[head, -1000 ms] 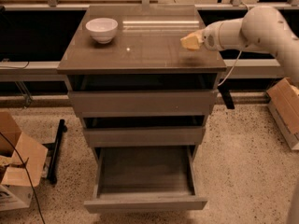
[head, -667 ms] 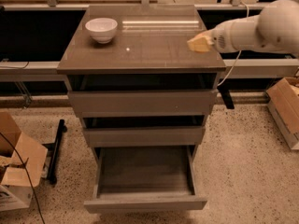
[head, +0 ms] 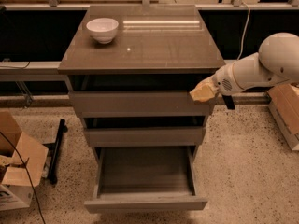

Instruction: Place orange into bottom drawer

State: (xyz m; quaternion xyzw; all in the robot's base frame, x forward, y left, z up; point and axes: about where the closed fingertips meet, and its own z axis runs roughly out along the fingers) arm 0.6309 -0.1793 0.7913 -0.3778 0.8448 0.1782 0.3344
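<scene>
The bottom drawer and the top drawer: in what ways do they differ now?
The bottom drawer is pulled out; the top drawer is shut. The bottom drawer shows its floor; the top drawer shows only its front panel. The hand is at the top drawer's right end, high above the bottom drawer. Both have plain grey-brown fronts.
</scene>
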